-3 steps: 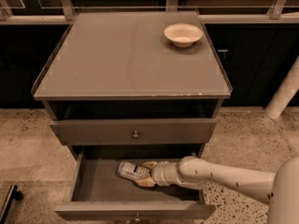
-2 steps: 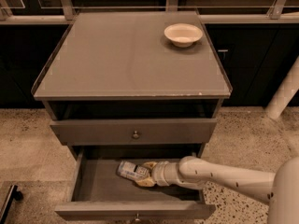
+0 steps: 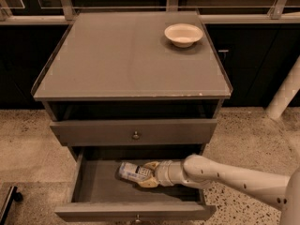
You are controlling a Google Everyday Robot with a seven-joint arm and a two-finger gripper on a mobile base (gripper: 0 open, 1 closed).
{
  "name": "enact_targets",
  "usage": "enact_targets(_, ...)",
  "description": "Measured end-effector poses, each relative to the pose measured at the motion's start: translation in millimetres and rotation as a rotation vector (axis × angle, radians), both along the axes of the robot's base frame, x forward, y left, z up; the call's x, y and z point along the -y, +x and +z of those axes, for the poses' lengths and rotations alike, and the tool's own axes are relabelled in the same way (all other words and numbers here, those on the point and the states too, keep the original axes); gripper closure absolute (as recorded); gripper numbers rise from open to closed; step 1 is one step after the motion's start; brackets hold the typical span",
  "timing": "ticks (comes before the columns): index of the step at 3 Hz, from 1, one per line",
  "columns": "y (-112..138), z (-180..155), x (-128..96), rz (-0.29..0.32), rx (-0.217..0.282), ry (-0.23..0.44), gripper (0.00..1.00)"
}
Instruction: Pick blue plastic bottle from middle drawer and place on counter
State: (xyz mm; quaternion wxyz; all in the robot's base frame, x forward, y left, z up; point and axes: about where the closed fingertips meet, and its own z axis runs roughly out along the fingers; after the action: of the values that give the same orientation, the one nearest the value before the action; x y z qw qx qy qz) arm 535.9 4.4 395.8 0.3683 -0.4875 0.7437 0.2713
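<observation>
Blue plastic bottle [image 3: 132, 171] lies in the middle drawer [image 3: 96, 185] at the hand [image 3: 146, 174], grip impossible to tell; confirm hold, then lift straight up.

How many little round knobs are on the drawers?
2. One knob sits on the closed drawer front. The other knob is on the open middle drawer, at the picture's bottom edge. The claw is inside that drawer, at the blue plastic bottle.

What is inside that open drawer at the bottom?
A blue plastic bottle lies on its side on the grey floor of the middle drawer, with the gripper at its right end. The gripper covers that end.
</observation>
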Motion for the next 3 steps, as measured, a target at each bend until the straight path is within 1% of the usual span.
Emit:
enact_targets(1, -21.6, 50.9, 15.7, 0.037, 0.016, 0.035, 1.00)
enact_targets(2, -49.4, 111.4, 39.9, 0.018, 0.002, 0.054, 1.00)
enact_targets(3, -66.7, 177.0, 56.1, 0.030, 0.028, 0.031, 1.00)
